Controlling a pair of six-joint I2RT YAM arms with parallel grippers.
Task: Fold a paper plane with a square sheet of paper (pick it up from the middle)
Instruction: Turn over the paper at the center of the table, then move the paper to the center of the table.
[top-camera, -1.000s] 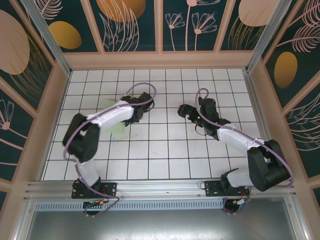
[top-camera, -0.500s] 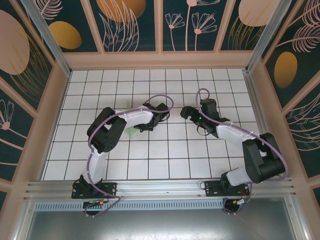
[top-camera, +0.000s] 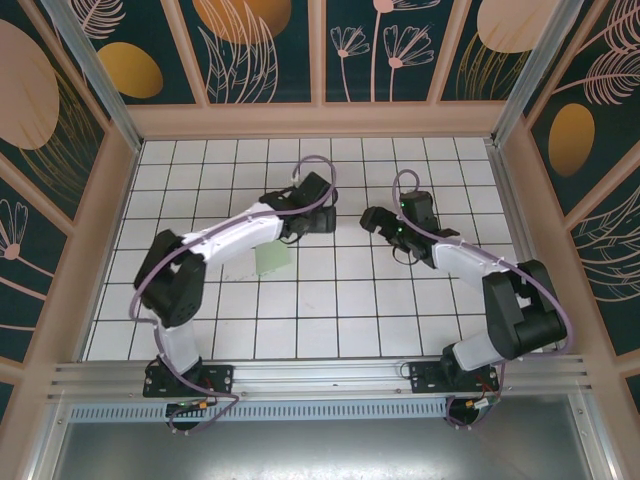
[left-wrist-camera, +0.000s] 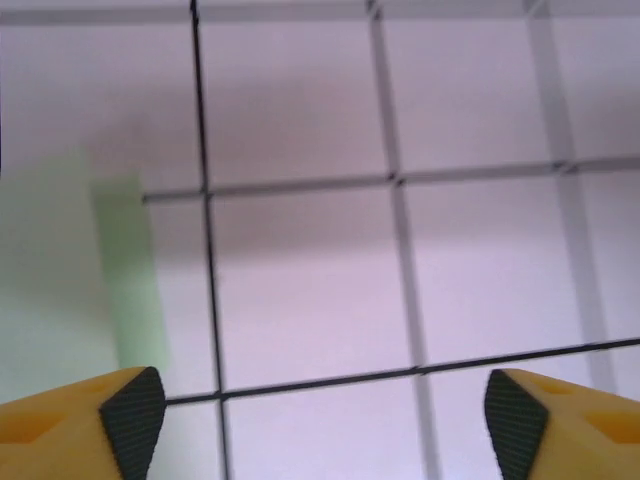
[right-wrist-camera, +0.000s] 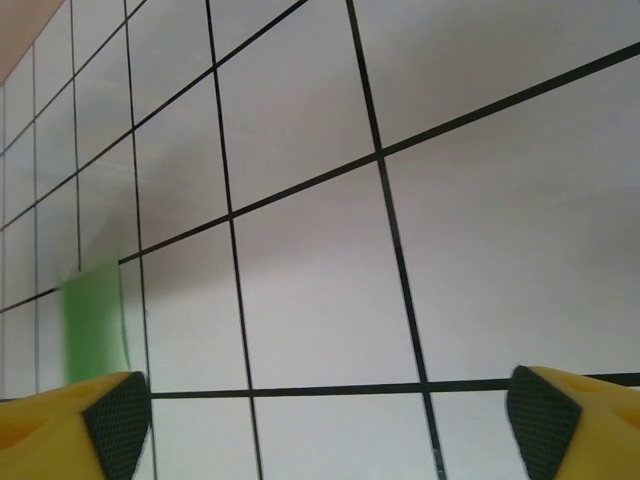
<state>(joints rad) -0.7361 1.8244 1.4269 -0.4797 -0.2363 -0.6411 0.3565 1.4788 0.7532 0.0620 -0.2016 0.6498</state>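
The pale mint-green sheet of paper (top-camera: 272, 260) lies flat on the white grid table, folded to about one tile wide, just near of my left forearm. My left gripper (top-camera: 323, 220) hovers to the right of it, open, with nothing between the fingers. In the left wrist view the left gripper (left-wrist-camera: 325, 425) shows bare tiles between its yellow fingertips (left-wrist-camera: 128, 418), and the paper (left-wrist-camera: 70, 280) is at the left edge. My right gripper (top-camera: 372, 220) faces the left one across about one tile, also open. In the right wrist view the right gripper (right-wrist-camera: 330, 420) is empty, with the paper (right-wrist-camera: 92, 320) far left.
The grid table (top-camera: 330, 320) is boxed in by wooden walls (top-camera: 320, 120) on three sides. Both arm bases sit on the metal rail (top-camera: 320, 375) at the near edge. Cables loop over each wrist.
My left gripper has moved right, off the paper, and its elbow has swung. The paper now lies uncovered, shifted slightly right. The right arm has barely moved.
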